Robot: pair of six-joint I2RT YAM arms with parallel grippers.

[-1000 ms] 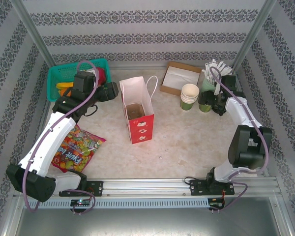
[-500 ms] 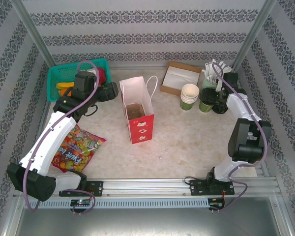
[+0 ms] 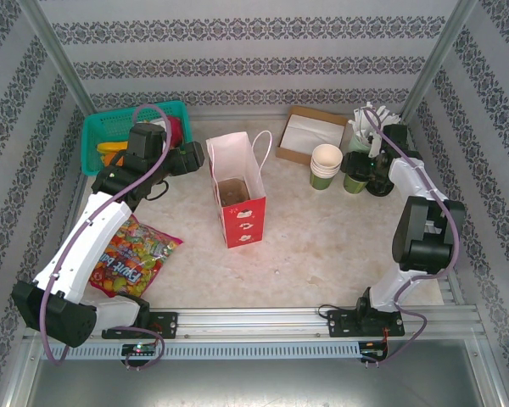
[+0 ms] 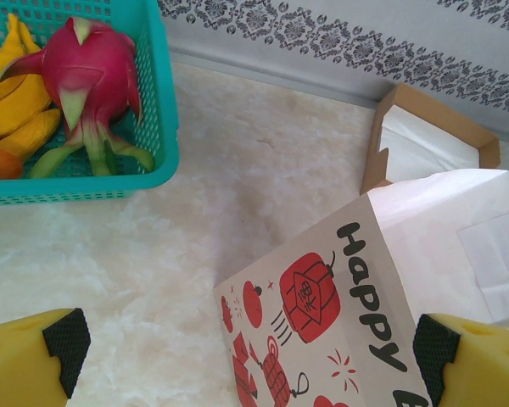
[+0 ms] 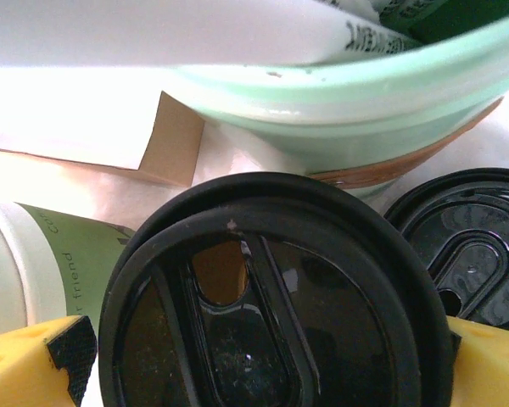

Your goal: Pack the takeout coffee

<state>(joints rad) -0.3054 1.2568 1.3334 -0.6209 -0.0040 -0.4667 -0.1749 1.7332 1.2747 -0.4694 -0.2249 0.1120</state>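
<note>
The takeout coffee (image 5: 271, 314), a dark-green cup (image 3: 354, 181) with a round black lid, stands at the back right of the table. My right gripper (image 5: 259, 365) is open and hangs close over it, one yellow finger (image 5: 34, 365) on each side of the lid. In the top view the right gripper (image 3: 365, 170) sits among the cups. A red and white paper bag (image 3: 236, 191) stands open in the middle. My left gripper (image 4: 254, 365) is open beside the printed side of the bag (image 4: 382, 288), with nothing held.
A pale green cup of white sticks (image 5: 348, 102) stands just behind the coffee, and a second black lid (image 5: 467, 246) lies to its right. Stacked paper cups (image 3: 327, 165), a cardboard box (image 3: 310, 134), a teal fruit basket (image 3: 110, 140) and a candy packet (image 3: 131, 254) lie around.
My right arm has shifted, its wrist moving toward the back wall and its elbow drawing in, with the gripper staying over the cups. The left arm has not moved.
</note>
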